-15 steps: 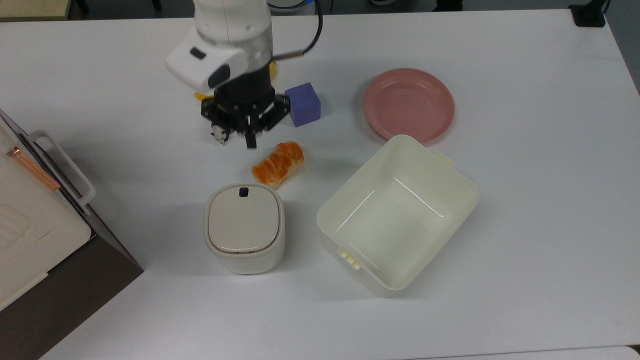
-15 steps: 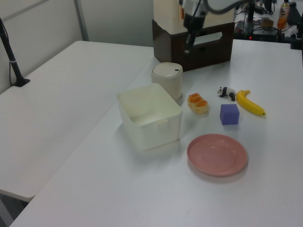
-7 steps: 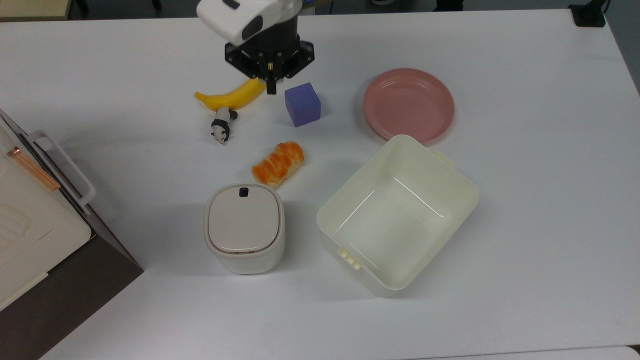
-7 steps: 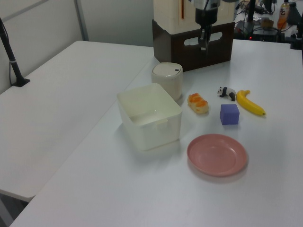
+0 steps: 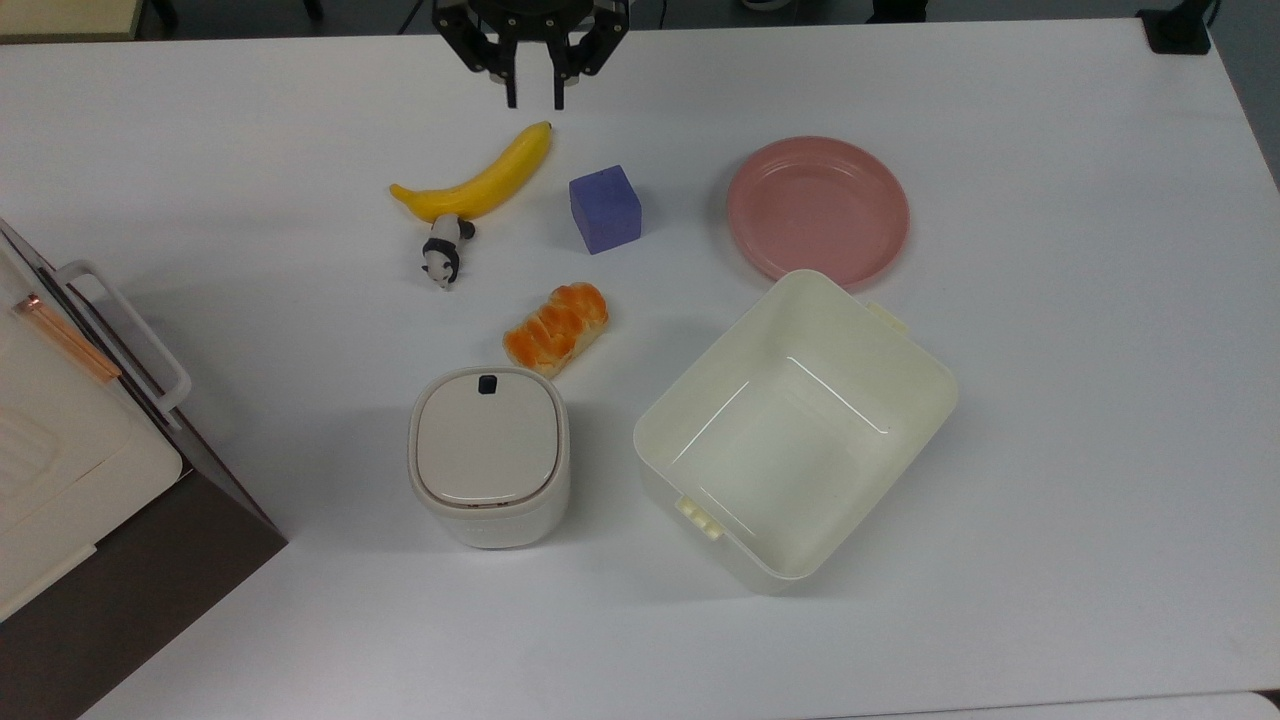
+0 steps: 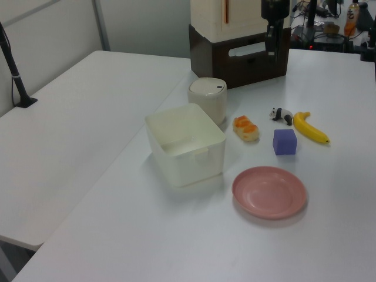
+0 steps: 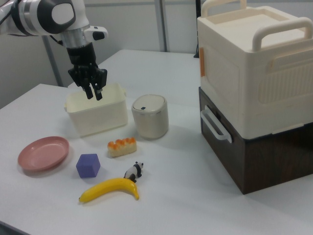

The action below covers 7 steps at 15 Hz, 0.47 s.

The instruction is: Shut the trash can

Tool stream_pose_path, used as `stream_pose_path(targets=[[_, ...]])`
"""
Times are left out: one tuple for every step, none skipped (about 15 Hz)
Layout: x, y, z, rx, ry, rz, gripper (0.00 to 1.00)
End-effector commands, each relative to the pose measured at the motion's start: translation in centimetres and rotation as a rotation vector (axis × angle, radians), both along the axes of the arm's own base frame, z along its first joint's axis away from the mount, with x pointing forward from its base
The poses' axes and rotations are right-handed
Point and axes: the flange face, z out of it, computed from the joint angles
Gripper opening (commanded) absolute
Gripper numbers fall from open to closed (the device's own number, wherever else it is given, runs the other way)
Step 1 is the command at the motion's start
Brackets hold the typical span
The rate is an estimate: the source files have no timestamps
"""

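Note:
The trash can (image 5: 489, 455) is a small cream-white bin standing upright on the white table. Its beige lid lies flat and shut, with the black button (image 5: 488, 384) on the edge facing the bread. The bin also shows in the left view (image 6: 207, 100) and the right view (image 7: 150, 116). My gripper (image 5: 534, 97) hangs high at the top view's upper edge, beyond the banana and far from the bin. Its fingers are apart and hold nothing. In the right view the gripper (image 7: 94, 93) is in the air in front of the tub.
A large cream lidless tub (image 5: 905, 350) stands at the top view's right of the bin. A bread roll (image 5: 556, 326), panda figure (image 5: 442, 255), banana (image 5: 480, 180), purple cube (image 5: 604, 208) and pink plate (image 5: 818, 208) lie farther back. Stacked brown and cream boxes (image 5: 80, 470) fill the top view's left edge.
My gripper has risen and drawn back from above the panda and bread to the top view's upper edge. Its fingers, together before, now stand apart. The bin's lid has stayed shut.

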Motion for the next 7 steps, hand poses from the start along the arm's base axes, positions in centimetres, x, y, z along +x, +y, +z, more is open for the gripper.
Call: stream_pose_path(targets=[[-1.16, -1.32, 0.44, -0.006, 0.003, -0.038, 0.62], [-1.15, -1.41, 0.51, -0.006, 0.002, -0.04, 0.73], [-1.14, -1.42, 0.58, -0.006, 0.0, -0.039, 0.76], [-1.18, -1.42, 0.67, -0.006, -0.001, -0.04, 0.82], [-1.18, -1.5, 0.67, -0.006, -0.001, -0.045, 0.96], [-1.4, -1.52, 1.2, -0.005, -0.012, -0.045, 1.0], [-1.48, -1.61, 1.38, -0.005, -0.015, -0.045, 1.0]])
